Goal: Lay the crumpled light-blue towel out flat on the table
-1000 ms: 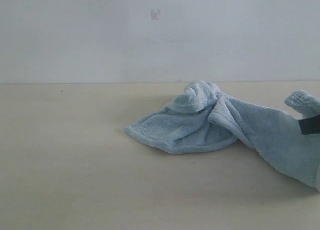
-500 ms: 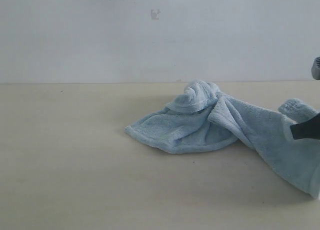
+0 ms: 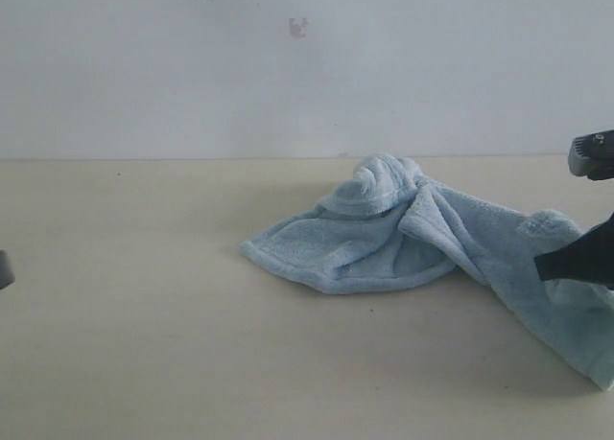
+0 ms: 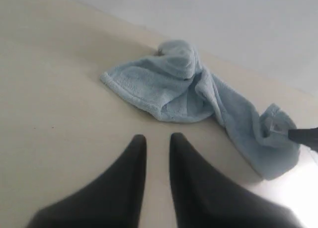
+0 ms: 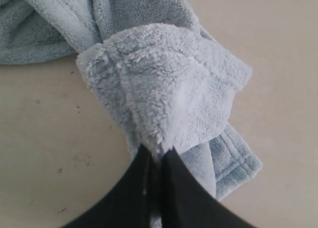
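Note:
The pale-blue towel (image 3: pixel 384 239) lies crumpled on the beige table (image 3: pixel 144 344), bunched into a hump in the middle with a long tail running to the right. My right gripper (image 3: pixel 542 266) is shut on a fold at that right end, and the pinched fluffy fold (image 5: pixel 169 74) stands up above the fingertips (image 5: pixel 158 152). The towel's hemmed corner (image 5: pixel 238 166) hangs beside the fingers. My left gripper (image 4: pixel 156 138) hovers over bare table short of the towel (image 4: pixel 164 84), slightly open with nothing between its fingers. Only a sliver of the left arm (image 3: pixel 4 267) shows at the exterior view's left edge.
A plain white wall (image 3: pixel 288 66) rises behind the table's far edge. Bare tabletop (image 4: pixel 59 89) stretches to the left of and in front of the towel. A grey part of the right arm (image 3: pixel 592 155) shows at the right edge.
The right gripper has moved a little left and down, carrying the pinched towel end with it, so the tail has slackened. A bit of the left arm has appeared at the left edge.

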You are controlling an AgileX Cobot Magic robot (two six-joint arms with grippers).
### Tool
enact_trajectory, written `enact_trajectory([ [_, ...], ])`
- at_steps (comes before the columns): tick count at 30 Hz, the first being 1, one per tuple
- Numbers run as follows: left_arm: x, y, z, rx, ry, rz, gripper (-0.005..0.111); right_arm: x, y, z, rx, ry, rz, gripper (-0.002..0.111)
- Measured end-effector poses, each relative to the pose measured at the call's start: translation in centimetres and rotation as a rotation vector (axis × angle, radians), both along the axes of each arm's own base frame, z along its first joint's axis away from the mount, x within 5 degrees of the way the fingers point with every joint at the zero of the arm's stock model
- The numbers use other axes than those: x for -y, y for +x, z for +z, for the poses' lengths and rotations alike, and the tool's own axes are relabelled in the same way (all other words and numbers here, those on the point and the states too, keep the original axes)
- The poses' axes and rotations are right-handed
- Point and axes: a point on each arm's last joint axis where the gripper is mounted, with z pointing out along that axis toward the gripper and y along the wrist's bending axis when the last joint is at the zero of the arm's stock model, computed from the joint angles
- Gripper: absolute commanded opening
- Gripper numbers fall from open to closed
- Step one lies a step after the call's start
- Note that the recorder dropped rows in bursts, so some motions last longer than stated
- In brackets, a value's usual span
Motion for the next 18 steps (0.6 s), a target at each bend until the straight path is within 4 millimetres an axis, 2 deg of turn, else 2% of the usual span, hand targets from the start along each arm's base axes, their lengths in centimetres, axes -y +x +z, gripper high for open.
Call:
enact_trajectory([
  [3, 0.6, 3.8, 0.0, -0.024, 0.065, -0.084, 0.056, 0.0, 0.1, 0.0, 0.011, 0.002, 0.002, 0.0],
  [5, 0.9, 6.7, -0.3, -0.025, 0.116, -0.144, 0.061, 0.0, 0.1, 0.1, 0.017, 0.004, 0.003, 0.0],
  [13, 1.9, 17.9, -0.7, 0.069, 0.243, -0.273, 0.062, -0.1, 0.2, 0.1, 0.025, 0.005, 0.004, 0.0],
  [18, 4.5, 23.0, -1.8, 0.078, 0.203, -0.4, 0.062, -0.1, 0.4, 0.0, 0.031, 0.007, 0.006, 0.0],
])
